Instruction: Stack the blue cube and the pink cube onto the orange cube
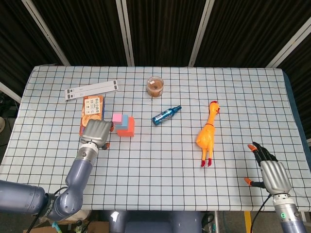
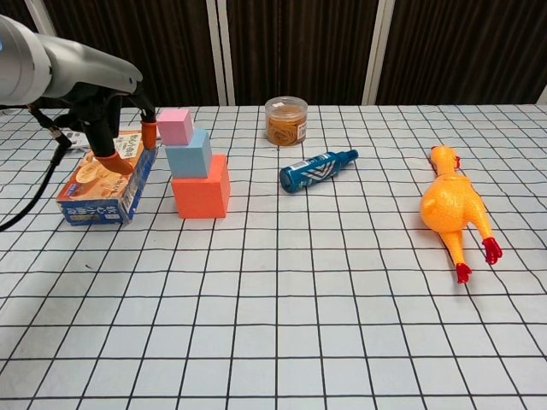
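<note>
One hand sits at the near edge in the head view: the right hand (image 1: 270, 170) lies low at the near right corner of the checked tabletop (image 1: 160, 170), fingers spread and holding nothing, well apart from every object; only the head view shows it. The left hand (image 1: 96, 132) hovers just left of the cube stack. In the chest view its orange-tipped fingers (image 2: 149, 133) are parted, one tip close beside the pink cube (image 2: 175, 126); whether it touches cannot be told, and nothing is gripped.

The stack stands complete: orange cube (image 2: 202, 186) on the tabletop, blue cube (image 2: 189, 153) on it, pink cube on top, each set toward the back left.

Just left lies a snack box (image 2: 104, 183), its print too small to read. A rubber chicken (image 2: 453, 208) lies to the right, a blue bottle (image 2: 316, 170) on its side mid-table, its label unreadable. Behind stands a lidded jar (image 2: 285, 120). Farther left, seen whole only from the head, a white strip (image 1: 92, 90) lies flat.
</note>
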`<move>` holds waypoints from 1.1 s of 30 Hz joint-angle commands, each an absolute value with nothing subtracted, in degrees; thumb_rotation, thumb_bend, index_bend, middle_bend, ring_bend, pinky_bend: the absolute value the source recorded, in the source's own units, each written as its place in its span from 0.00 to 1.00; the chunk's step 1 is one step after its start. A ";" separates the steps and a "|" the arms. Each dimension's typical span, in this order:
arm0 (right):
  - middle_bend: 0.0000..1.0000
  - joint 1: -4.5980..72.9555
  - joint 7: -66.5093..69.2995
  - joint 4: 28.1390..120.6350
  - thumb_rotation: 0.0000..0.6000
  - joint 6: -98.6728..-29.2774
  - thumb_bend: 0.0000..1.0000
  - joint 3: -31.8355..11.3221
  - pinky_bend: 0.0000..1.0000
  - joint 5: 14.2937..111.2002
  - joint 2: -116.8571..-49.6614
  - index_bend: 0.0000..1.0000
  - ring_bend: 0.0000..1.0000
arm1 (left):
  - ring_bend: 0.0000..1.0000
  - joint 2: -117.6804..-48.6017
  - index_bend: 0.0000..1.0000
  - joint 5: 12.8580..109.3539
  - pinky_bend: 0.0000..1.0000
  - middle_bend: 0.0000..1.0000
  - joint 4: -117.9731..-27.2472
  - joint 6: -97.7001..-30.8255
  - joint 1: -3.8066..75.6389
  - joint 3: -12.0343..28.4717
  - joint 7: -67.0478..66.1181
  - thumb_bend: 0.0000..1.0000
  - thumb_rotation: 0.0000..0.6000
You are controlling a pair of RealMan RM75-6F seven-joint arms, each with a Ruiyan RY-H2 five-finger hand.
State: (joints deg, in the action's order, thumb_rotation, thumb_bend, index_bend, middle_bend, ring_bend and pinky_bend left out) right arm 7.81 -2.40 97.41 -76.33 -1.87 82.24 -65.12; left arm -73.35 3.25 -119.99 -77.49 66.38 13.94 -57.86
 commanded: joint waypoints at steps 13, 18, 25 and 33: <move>0.07 7.73 -2.33 97.75 1.00 -76.29 0.16 -1.84 0.25 82.13 -64.85 0.12 0.13 | 0.81 -63.37 0.28 6.17 0.78 1.00 -125.26 -76.31 60.88 12.75 -52.44 0.32 1.00; 0.07 7.67 -2.59 97.91 1.00 -76.26 0.16 -1.84 0.25 81.88 -64.78 0.12 0.13 | 0.81 -64.59 0.24 7.30 0.78 1.00 -121.70 -73.74 60.40 11.52 -51.54 0.32 1.00; 0.07 7.70 -2.54 97.75 1.00 -75.99 0.16 -1.84 0.25 81.58 -64.82 0.12 0.13 | 0.81 -67.15 0.23 7.54 0.78 1.00 -118.54 -72.84 60.99 11.47 -51.02 0.32 1.00; 0.07 7.67 -2.21 97.90 1.00 -76.05 0.16 -1.92 0.25 81.52 -64.64 0.12 0.13 | 0.81 -69.18 0.21 7.04 0.78 1.00 -117.80 -73.18 62.10 11.62 -51.70 0.32 1.00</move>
